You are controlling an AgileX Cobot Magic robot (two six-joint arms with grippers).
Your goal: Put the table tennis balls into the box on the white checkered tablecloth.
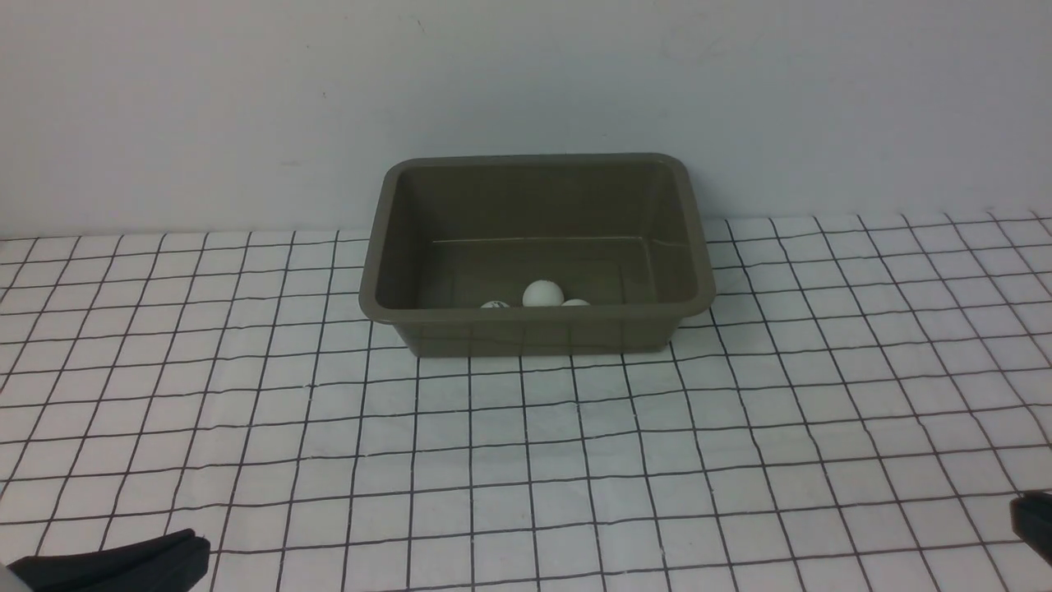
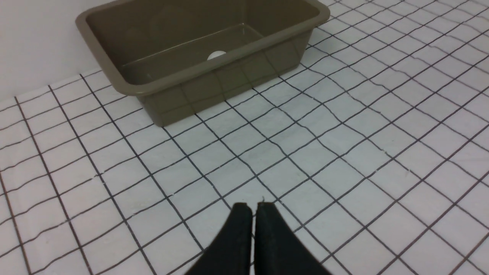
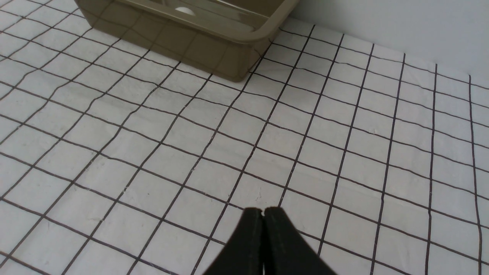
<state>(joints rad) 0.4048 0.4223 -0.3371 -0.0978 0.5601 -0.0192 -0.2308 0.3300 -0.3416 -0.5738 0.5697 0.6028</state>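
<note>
Three small matte white balls (image 1: 543,293) sit inside the box (image 1: 534,329), bunched against its near wall. The middle one shows most; the other two only peek over the rim. The left one has a small dark mark, too small to read as writing. The box is one olive-brown plastic tub with rounded corners, a flared rim and sloping sides; it has no readable label. It stands on the white checkered cloth (image 1: 740,427), at the far side near the wall (image 1: 526,82). The cloth has a thin black grid and is slightly wrinkled. The left gripper (image 2: 254,208) is clenched, tips pressed together with nothing between them, high over the cloth and well apart from the box. The right gripper (image 3: 263,214) is likewise clenched and empty.
</note>
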